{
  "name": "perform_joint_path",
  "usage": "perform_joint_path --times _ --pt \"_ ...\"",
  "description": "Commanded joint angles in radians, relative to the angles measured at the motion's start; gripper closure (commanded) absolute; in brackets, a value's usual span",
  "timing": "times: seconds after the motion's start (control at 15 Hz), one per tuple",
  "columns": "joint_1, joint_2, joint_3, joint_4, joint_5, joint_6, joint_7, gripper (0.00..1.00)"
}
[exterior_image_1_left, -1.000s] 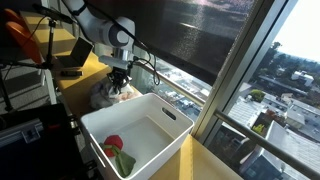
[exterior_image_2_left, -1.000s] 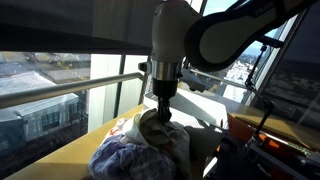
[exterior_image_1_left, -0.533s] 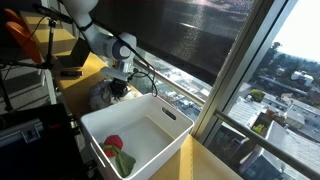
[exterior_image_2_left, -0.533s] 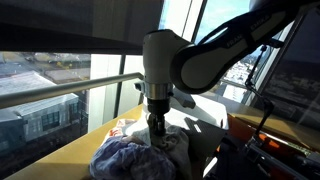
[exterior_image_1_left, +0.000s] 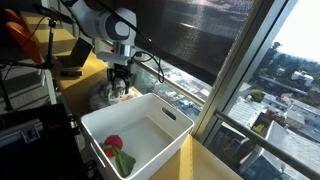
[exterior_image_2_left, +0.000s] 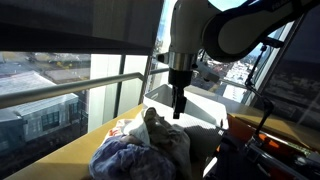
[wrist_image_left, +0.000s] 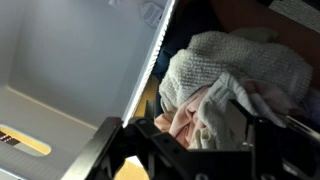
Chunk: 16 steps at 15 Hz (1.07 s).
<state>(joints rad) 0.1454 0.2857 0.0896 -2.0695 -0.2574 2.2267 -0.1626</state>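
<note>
Your gripper (exterior_image_2_left: 180, 108) hangs w/ jaws wide, nothing held, just above the cloth pile (exterior_image_2_left: 140, 150), which lies just beside the white bin (exterior_image_1_left: 172, 112), at its far left. Risk: if you go down off-centre, a finger hits the bin rim or snags only one fold. Free room is upward; the window glass (exterior_image_1_left: 190, 40) is near on the far side.

White bin (exterior_image_1_left: 172, 118) with red item (exterior_image_1_left: 113, 143)

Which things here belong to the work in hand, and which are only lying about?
In hand: claw, open above the cloth pile; white bin; red and green item inside it.
Lying about: orange object; railing outside the window.
</note>
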Motion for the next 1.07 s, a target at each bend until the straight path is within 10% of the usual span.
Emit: perform_joint_path --times 0.0,0.47,1.0 --pt "-0.081 -0.189 -0.036 -0.108 0.018 0.001 -0.056 0.00" --pt "-0.248 -0.298 -0.175 -0.185 0.111 0.032 -0.251 0.00" --pt "-0.228 -0.306 -0.163 -0.389 0.255 0.222 -0.343 0.00"
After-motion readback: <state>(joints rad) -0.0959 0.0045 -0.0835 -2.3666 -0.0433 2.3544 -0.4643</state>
